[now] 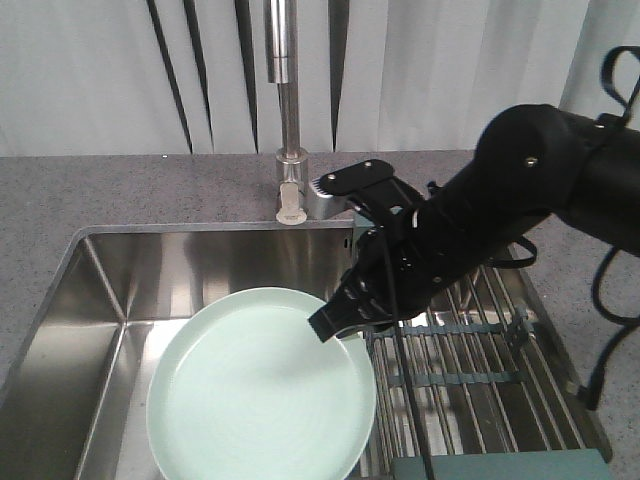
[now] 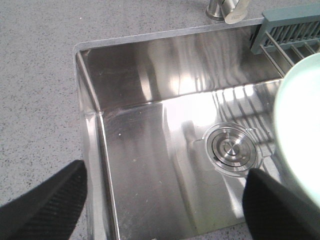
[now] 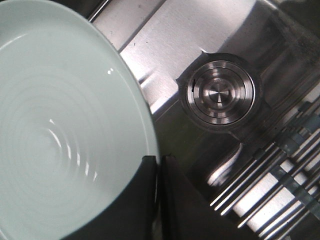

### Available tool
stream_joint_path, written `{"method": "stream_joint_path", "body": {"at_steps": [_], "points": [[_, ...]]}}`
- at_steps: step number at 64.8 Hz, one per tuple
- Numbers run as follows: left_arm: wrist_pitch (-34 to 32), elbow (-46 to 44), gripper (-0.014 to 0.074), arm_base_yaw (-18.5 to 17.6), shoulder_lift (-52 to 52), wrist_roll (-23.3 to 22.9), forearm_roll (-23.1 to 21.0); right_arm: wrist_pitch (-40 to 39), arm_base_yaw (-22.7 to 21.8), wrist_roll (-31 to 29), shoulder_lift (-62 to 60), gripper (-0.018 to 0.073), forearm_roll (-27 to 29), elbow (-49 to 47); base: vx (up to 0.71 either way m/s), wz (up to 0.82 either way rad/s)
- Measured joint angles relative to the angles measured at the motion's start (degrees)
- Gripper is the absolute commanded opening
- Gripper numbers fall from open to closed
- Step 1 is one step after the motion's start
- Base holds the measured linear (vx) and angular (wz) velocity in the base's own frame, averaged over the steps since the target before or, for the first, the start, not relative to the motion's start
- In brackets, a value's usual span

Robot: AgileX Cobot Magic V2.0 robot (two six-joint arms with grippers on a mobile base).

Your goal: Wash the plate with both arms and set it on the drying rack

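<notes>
I am gripping the plate [image 1: 260, 390] by its rim in the right gripper [image 1: 338, 322], jaws pinched narrow on the edge. The dish is hanging out to that gripper's left over the sink [image 1: 110, 300], with the drying rack [image 1: 480, 360] lying just to its right. The left gripper [image 2: 162, 200] is hovering wide and empty, the plate just off its right finger. I am judging this the step of lifting the plate out of the sink. Next the right arm is needing to raise the plate toward the rack.

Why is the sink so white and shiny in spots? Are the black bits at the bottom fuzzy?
Left wrist view: light glares white off the steel sink floor above the drain, and the fingers of the left hand look slightly soft. Right wrist view: small glints on the plate.
</notes>
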Motion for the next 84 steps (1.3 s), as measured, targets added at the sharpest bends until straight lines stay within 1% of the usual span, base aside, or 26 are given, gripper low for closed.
{"method": "stream_joint_path", "body": {"at_steps": [8,14,24,33,47,54,70,84], "points": [[0.0,0.0,0.0589,0.0,0.0,0.0,0.0,1.27,1.27,2.39,4.27,-0.0001,-1.68,-5.25,0.0,0.0],[0.0,0.0,0.0589,0.0,0.0,0.0,0.0,2.27,1.27,3.68,7.41,-0.0001,-2.43,-9.28,0.0,0.0],[0.0,0.0,0.0589,0.0,0.0,0.0,0.0,3.32,1.12,6.26,12.06,-0.0001,-5.65,-16.18,0.0,0.0],[0.0,0.0,0.0589,0.0,0.0,0.0,0.0,4.52,-0.59,7.1,16.09,-0.0001,-5.93,-22.58,0.0,0.0],[0.0,0.0,0.0589,0.0,0.0,0.0,0.0,5.1,-4.54,8.06,20.92,-0.0001,-6.47,-29.75,0.0,0.0],[0.0,0.0,0.0589,0.0,0.0,0.0,0.0,5.21,-6.71,8.87,21.92,-0.0001,-6.47,-31.42,0.0,0.0],[0.0,0.0,0.0589,0.0,0.0,0.0,0.0,5.91,-11.33,10.68,21.93,-0.0001,-6.3,-31.73,0.0,0.0],[0.0,0.0,0.0589,0.0,0.0,0.0,0.0,7.22,-12.85,11.18,20.65,-0.0001,-6.37,-31.73,0.0,0.0]]}}
